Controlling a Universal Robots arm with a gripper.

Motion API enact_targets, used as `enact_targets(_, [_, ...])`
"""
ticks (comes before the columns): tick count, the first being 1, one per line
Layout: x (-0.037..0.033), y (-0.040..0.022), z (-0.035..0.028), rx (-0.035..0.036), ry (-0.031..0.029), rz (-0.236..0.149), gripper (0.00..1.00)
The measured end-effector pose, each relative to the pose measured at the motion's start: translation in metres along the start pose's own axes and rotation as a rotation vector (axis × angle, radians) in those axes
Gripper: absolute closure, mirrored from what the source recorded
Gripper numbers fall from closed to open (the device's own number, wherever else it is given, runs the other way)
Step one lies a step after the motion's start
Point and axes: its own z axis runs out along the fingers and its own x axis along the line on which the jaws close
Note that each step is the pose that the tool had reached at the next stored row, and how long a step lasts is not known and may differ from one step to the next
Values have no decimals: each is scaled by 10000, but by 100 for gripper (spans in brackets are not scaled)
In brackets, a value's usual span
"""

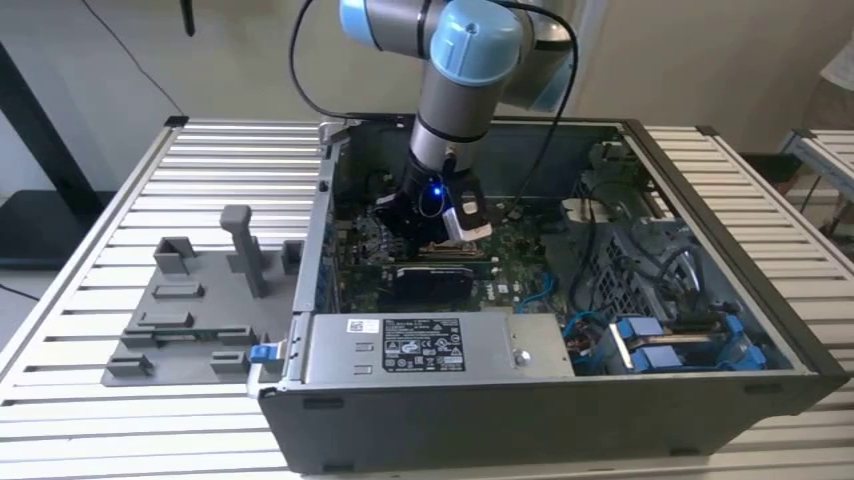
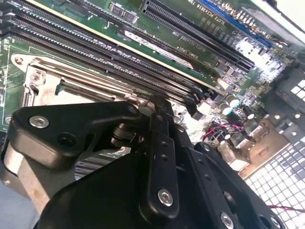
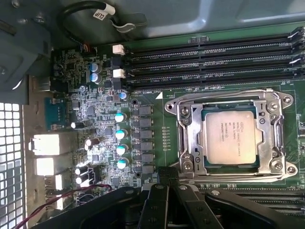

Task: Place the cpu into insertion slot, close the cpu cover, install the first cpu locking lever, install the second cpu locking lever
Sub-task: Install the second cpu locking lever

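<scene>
In the first wrist view the tan-grey cpu (image 3: 232, 138) lies flat inside the insertion slot (image 3: 174, 106). The silvery cpu cover (image 3: 187, 125) is folded down around it, with the chip showing through its window. A thin wire locking lever (image 3: 224, 98) runs along one side of the socket and another lever (image 3: 238, 178) along the opposite side. My gripper (image 3: 167, 175) is shut with nothing in it, its black tips just off the socket's corner by the second lever. In the second wrist view the gripper (image 2: 157, 107) stands beside the slot's metal rim (image 2: 52, 81). In the exterior view the gripper (image 1: 447, 228) is down inside the computer case.
Long black memory slots (image 3: 214, 57) run beside the socket, and blue-topped capacitors (image 3: 121, 138) stand near it. A black cable (image 3: 86, 9) loops by the case wall. The power supply (image 1: 420, 345) and blue drive bays (image 1: 654, 345) fill the case front. A grey fixture plate (image 1: 187, 300) lies outside.
</scene>
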Motion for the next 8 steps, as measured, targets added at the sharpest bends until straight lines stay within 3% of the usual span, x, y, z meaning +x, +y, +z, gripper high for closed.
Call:
enact_targets(5, [-8,-12,-4,178,224,45,89])
enact_targets(8, [-5,-15,-25,218,363,63,89])
